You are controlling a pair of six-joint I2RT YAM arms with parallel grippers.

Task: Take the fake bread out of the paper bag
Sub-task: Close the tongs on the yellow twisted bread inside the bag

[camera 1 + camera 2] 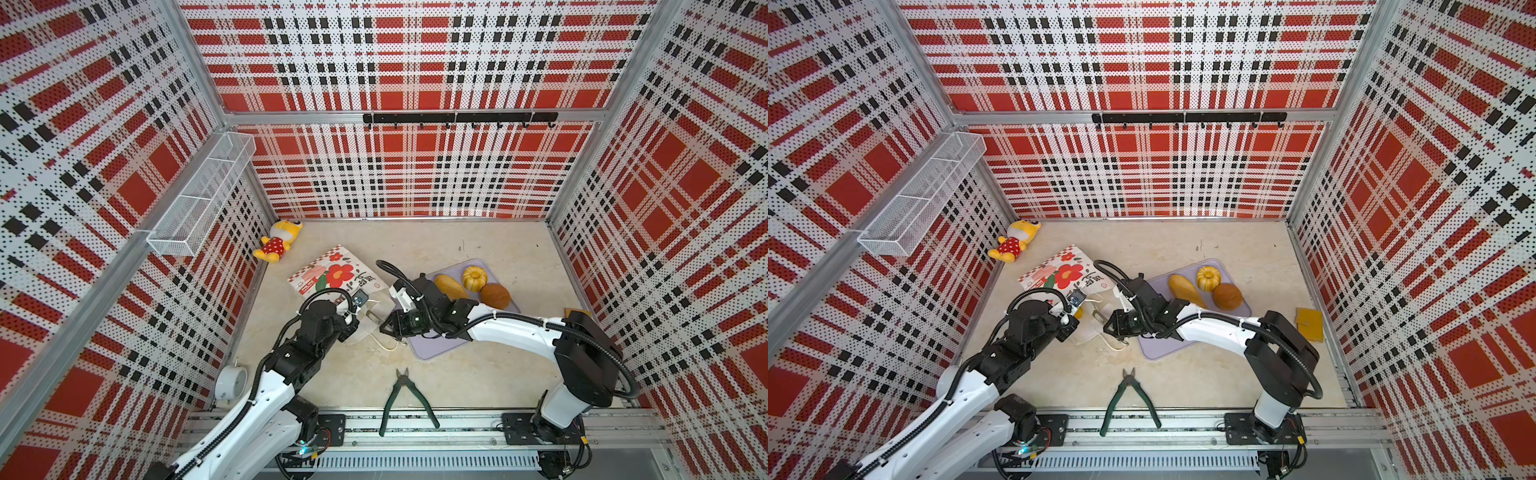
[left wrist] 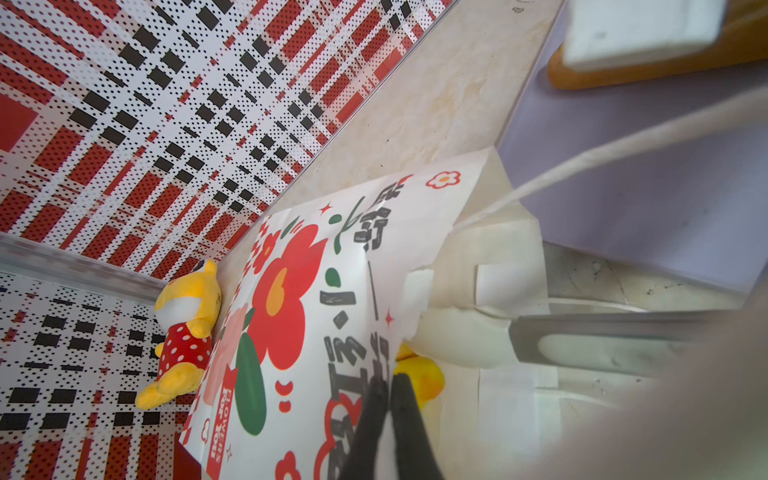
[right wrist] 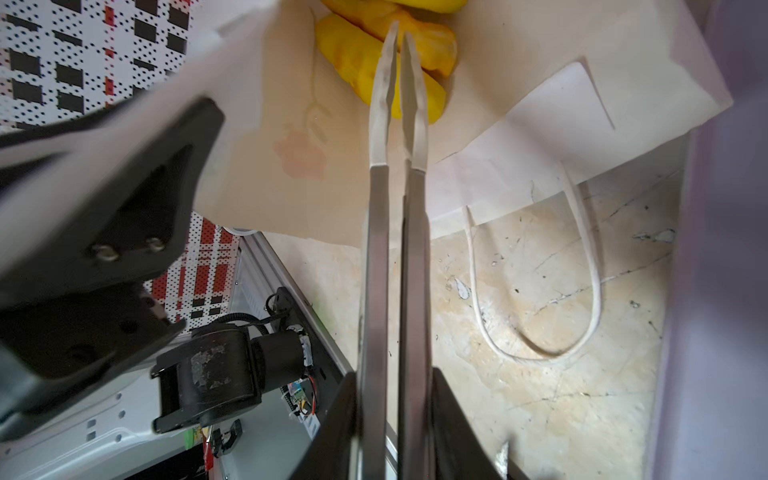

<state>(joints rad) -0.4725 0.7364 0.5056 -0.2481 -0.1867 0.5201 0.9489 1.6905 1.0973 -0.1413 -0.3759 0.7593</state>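
Observation:
The paper bag [image 1: 332, 274] [image 1: 1063, 270] lies on its side, mouth toward the arms. My left gripper [image 1: 352, 321] [image 2: 388, 395] is shut on the upper edge of the mouth and holds it up. My right gripper [image 1: 384, 328] [image 3: 395, 386] holds metal tongs [image 3: 376, 249] that reach into the bag. Their white tips, slightly apart, rest over yellow fake bread [image 3: 357, 66] [image 2: 424, 374] inside. On the lilac tray [image 1: 436, 347] lie a long loaf [image 1: 450, 286], a fluted cake [image 1: 475, 278] and a round bun [image 1: 495, 296].
A yellow plush doll [image 1: 276, 243] lies in the back left corner. Green pliers [image 1: 405, 395] sit near the front edge, with a white clock [image 1: 230, 382] at the left wall. A wire basket [image 1: 203, 195] hangs on that wall. The bag's cord handle [image 3: 582, 291] trails on the table.

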